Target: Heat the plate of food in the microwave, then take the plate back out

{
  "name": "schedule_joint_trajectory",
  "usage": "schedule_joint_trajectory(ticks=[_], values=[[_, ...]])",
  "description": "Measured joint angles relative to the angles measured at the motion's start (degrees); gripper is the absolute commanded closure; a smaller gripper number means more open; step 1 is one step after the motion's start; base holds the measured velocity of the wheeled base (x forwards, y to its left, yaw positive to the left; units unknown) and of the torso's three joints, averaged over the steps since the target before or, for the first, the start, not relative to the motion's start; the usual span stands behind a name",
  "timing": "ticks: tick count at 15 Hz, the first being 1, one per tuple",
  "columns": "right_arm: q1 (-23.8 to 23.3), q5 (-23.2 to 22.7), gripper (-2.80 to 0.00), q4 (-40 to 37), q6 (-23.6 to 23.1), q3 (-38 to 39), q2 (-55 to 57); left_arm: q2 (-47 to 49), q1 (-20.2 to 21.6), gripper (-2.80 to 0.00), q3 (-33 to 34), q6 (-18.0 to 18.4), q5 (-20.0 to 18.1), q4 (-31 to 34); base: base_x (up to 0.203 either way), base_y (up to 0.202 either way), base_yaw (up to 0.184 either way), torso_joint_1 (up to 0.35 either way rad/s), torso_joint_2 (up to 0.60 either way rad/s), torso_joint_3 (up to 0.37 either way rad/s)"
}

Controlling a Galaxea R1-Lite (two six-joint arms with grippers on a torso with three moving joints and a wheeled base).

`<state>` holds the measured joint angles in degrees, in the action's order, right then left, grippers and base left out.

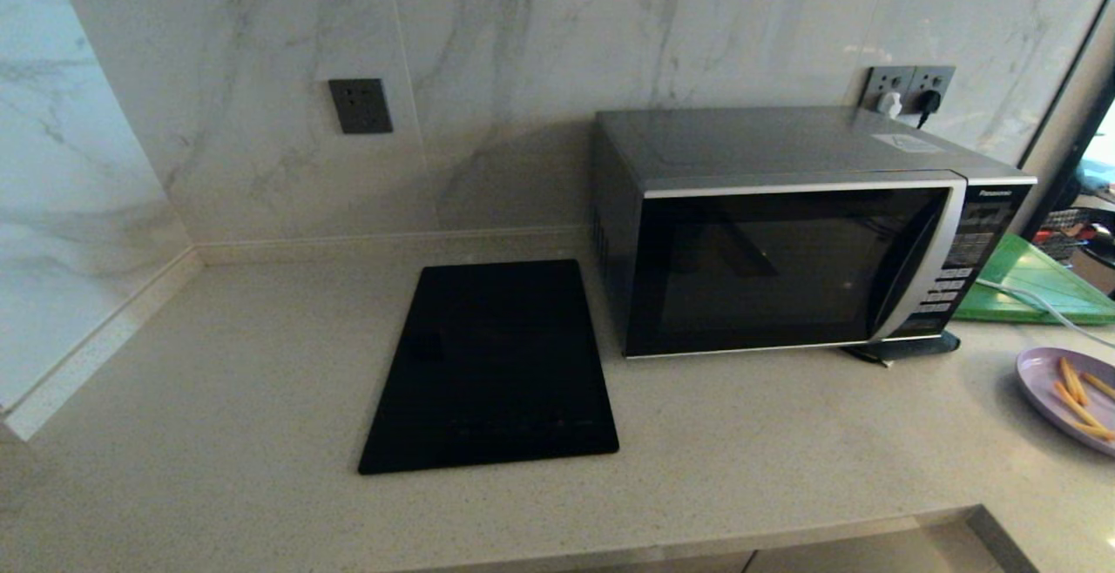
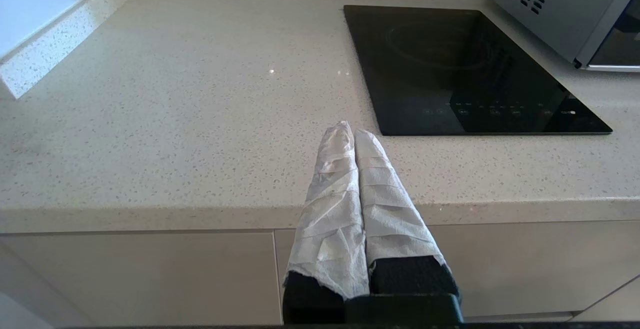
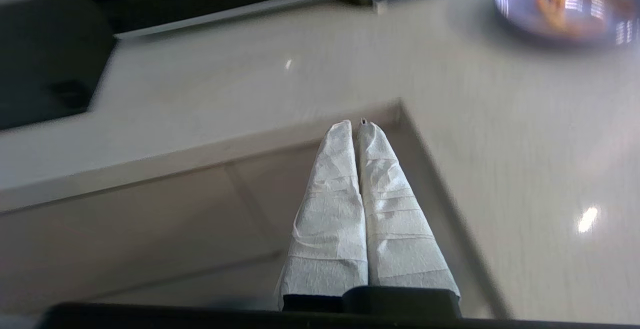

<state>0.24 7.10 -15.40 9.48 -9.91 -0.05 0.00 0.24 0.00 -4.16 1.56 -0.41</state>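
Observation:
The microwave (image 1: 784, 233) stands at the back right of the counter with its dark glass door closed; a corner of the microwave (image 2: 565, 9) shows in the left wrist view. The pale lilac plate of food (image 1: 1070, 394) with orange-tan sticks rests on the counter at the far right edge; the plate of food (image 3: 565, 4) shows in the right wrist view too. Neither arm shows in the head view. My left gripper (image 2: 350, 131) hangs shut and empty off the counter's front edge. My right gripper (image 3: 356, 125) is shut and empty by the counter's front corner, well short of the plate.
A flat black slab (image 1: 492, 368) lies on the counter left of the microwave. A green board (image 1: 1032, 281) with a white cable across it sits behind the plate. The counter's front edge juts forward at the right (image 1: 976, 512). Marble walls close the back and left.

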Motion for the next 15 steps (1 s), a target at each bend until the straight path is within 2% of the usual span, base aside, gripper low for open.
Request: schedule_joint_trajectory(ticks=[2, 3, 6, 11, 15], values=[[0.0, -1.6, 0.00, 14.3, -4.7, 7.0, 0.0, 0.0, 0.0, 0.00, 0.0, 0.0, 0.0, 0.0, 0.000, 0.000, 0.000, 0.000, 0.00, 0.000], [0.0, -3.9, 0.00, 17.4, -5.8, 8.4, 0.0, 0.0, 0.0, 0.00, 0.0, 0.0, 0.0, 0.0, 0.000, 0.000, 0.000, 0.000, 0.00, 0.000], [0.0, -6.2, 0.00, 15.4, -6.1, 9.7, 0.0, 0.0, 0.0, 0.00, 0.0, 0.0, 0.0, 0.0, 0.000, 0.000, 0.000, 0.000, 0.00, 0.000], [0.0, -5.6, 0.00, 15.4, -2.8, 9.9, 0.0, 0.0, 0.0, 0.00, 0.0, 0.0, 0.0, 0.0, 0.000, 0.000, 0.000, 0.000, 0.00, 0.000], [0.0, -5.5, 0.00, 15.4, -2.3, 9.9, 0.0, 0.0, 0.0, 0.00, 0.0, 0.0, 0.0, 0.0, 0.000, 0.000, 0.000, 0.000, 0.00, 0.000]])
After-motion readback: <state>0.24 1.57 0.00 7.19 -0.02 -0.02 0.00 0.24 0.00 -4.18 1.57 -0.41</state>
